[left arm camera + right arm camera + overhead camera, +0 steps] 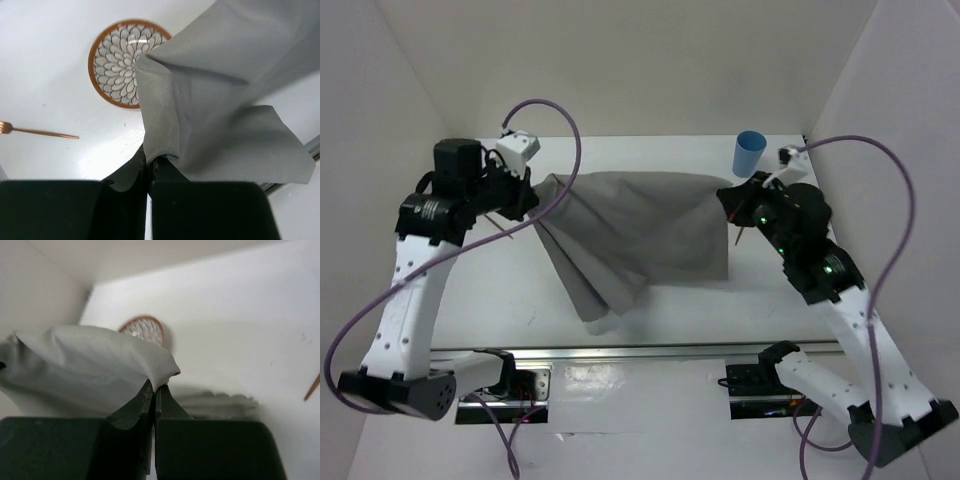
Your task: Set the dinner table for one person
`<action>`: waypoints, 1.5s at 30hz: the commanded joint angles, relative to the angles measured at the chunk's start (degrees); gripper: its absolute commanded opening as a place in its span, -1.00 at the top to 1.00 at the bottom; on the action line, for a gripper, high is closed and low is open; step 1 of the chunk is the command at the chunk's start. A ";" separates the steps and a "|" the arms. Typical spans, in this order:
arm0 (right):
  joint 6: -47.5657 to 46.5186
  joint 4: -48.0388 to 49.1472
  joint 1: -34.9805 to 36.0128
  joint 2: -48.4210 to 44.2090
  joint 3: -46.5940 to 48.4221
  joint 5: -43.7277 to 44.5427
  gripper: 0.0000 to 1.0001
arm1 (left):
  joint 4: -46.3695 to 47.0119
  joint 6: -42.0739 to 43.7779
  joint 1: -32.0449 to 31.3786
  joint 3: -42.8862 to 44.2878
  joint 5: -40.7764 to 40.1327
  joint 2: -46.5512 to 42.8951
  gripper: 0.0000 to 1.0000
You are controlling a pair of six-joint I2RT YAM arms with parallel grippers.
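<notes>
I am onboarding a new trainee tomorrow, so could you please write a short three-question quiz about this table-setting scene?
1. True or false: the left gripper and the right gripper each pinch the grey placemat.
2. Multiple choice: in the top view, the blue cup stands at the dinner table's A) far right, B) near left, C) centre.
3. Short answer: in the left wrist view, what hides part of the patterned plate?

Key: 1 true; 2 A; 3 the grey placemat.
</notes>
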 commanded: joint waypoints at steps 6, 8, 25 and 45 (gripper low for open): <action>-4.26 -14.53 -0.22 -11.52 12.67 3.52 1.00 | -7.71 2.64 0.50 -0.88 2.36 -13.51 1.00; -4.26 -17.07 -0.22 -12.83 15.22 3.00 1.00 | -9.11 3.34 0.50 -0.37 4.11 -15.01 1.00; 3.21 -18.42 -0.83 -14.70 5.40 9.56 1.00 | -9.21 -1.04 1.03 -8.79 9.67 -4.75 1.00; 7.78 3.03 -4.79 36.45 -2.87 13.10 1.00 | 3.27 -1.57 1.03 -14.16 -0.54 34.19 1.00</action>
